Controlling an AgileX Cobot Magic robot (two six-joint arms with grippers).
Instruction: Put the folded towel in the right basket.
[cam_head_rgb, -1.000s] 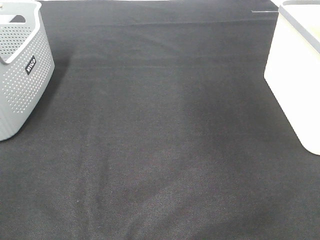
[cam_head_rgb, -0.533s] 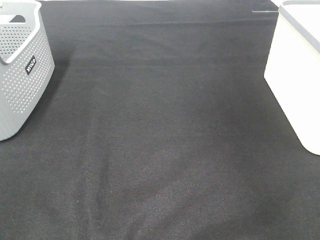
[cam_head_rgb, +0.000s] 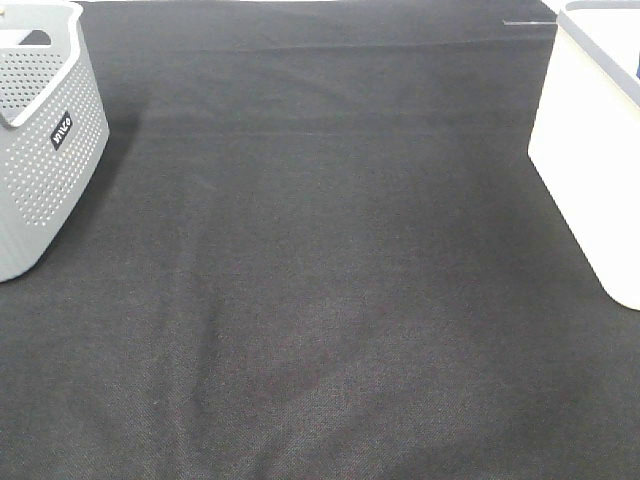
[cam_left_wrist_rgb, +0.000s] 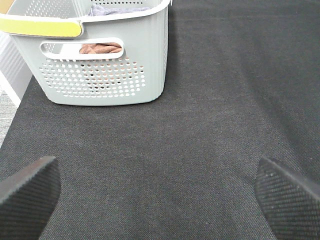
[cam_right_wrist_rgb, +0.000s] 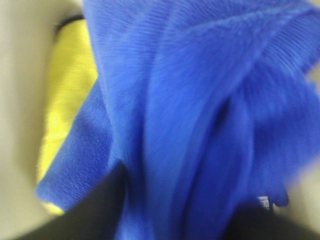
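The folded towel (cam_right_wrist_rgb: 200, 115) is blue and fills the right wrist view, blurred and very close. It hangs bunched between the dark fingers (cam_right_wrist_rgb: 95, 212) of my right gripper (cam_right_wrist_rgb: 170, 220), which is shut on it. Under it are a yellow cloth (cam_right_wrist_rgb: 67, 100) and the cream inner walls of the white right basket (cam_head_rgb: 590, 150). In the high view the right gripper is out of view; only a blue sliver shows at the basket's rim. My left gripper (cam_left_wrist_rgb: 157, 195) is open and empty above the black table cover (cam_left_wrist_rgb: 210, 110).
A grey perforated basket (cam_head_rgb: 45, 140) stands at the table's left edge. In the left wrist view the same basket (cam_left_wrist_rgb: 100, 60) holds brown and grey cloths. The black cover (cam_head_rgb: 330, 280) spans the table between both baskets.
A blue sliver has appeared at the right edge of the high view, at the white basket's rim. The baskets have not moved.
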